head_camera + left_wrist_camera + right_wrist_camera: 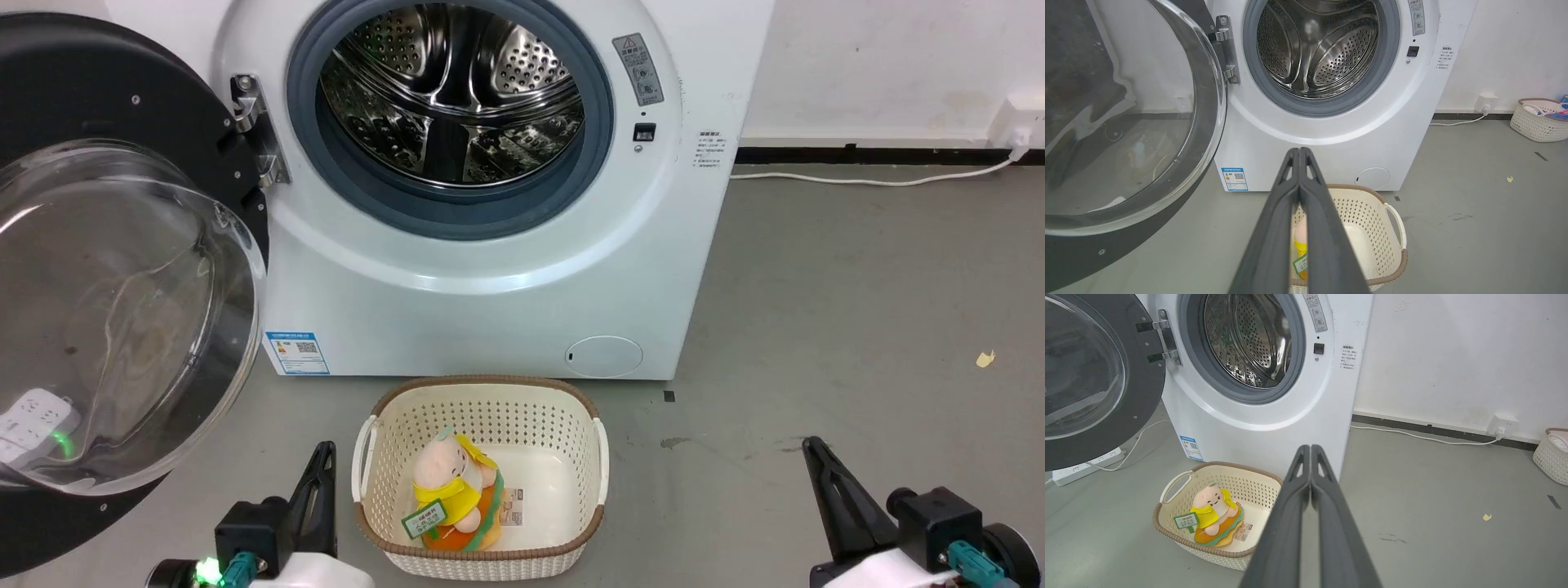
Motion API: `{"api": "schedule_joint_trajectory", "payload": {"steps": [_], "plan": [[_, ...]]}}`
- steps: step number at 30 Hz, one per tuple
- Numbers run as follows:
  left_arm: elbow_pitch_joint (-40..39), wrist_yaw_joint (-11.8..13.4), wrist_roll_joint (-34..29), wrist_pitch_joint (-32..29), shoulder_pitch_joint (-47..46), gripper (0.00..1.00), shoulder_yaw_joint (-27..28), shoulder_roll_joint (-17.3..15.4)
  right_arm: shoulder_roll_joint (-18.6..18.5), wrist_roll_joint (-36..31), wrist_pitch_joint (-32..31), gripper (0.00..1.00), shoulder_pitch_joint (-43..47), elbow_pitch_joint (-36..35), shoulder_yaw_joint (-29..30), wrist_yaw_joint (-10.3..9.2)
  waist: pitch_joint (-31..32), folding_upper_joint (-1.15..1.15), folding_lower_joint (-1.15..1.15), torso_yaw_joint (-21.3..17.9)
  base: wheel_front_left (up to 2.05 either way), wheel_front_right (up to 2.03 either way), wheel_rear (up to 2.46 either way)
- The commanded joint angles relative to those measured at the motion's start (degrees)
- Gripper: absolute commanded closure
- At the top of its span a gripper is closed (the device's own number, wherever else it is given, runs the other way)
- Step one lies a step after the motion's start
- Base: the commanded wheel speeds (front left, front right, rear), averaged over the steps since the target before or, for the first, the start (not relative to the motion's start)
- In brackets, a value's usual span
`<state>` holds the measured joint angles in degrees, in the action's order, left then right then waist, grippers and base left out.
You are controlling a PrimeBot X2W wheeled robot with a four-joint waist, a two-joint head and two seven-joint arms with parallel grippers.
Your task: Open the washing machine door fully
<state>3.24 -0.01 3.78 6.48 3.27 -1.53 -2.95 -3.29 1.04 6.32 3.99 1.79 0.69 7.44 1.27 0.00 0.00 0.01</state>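
Observation:
The washing machine door (pixel 114 269), a glossy black disc with a bulging clear glass bowl, stands swung wide open to the left on its metal hinge (pixel 253 131). It also fills the left of the left wrist view (pixel 1126 122) and the upper left of the right wrist view (pixel 1098 379). Behind it the steel drum (pixel 449 90) lies exposed inside a grey rubber ring. My left gripper (pixel 324 453) sits low at the bottom left, shut and empty, well clear of the door. My right gripper (pixel 812 449) is at the bottom right, also shut and holding nothing.
A cream basket (pixel 482 400) holding a plush toy (pixel 449 490) stands on the floor just before the machine, between my grippers. A white power strip (pixel 1086 469) and cable lie under the door. Another basket (pixel 1537 118) sits by the far right wall.

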Motion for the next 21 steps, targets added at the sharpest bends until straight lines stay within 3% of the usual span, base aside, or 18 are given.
{"api": "schedule_joint_trajectory", "payload": {"steps": [1,21], "plan": [[-0.52,0.0,-0.48,-0.57,-0.95,1.0,0.07,-0.01,0.25,-0.2,-0.38,1.0,-1.38,-0.37,-0.12,0.03,-0.05,0.0,0.0,0.0,0.0,0.0,0.0],[-1.7,0.0,-1.92,-3.14,-1.96,1.0,0.71,0.03,0.32,-0.57,-2.97,1.0,-2.52,-0.99,-0.37,0.03,-0.58,0.0,0.0,-0.01,0.0,0.0,0.0]]}}
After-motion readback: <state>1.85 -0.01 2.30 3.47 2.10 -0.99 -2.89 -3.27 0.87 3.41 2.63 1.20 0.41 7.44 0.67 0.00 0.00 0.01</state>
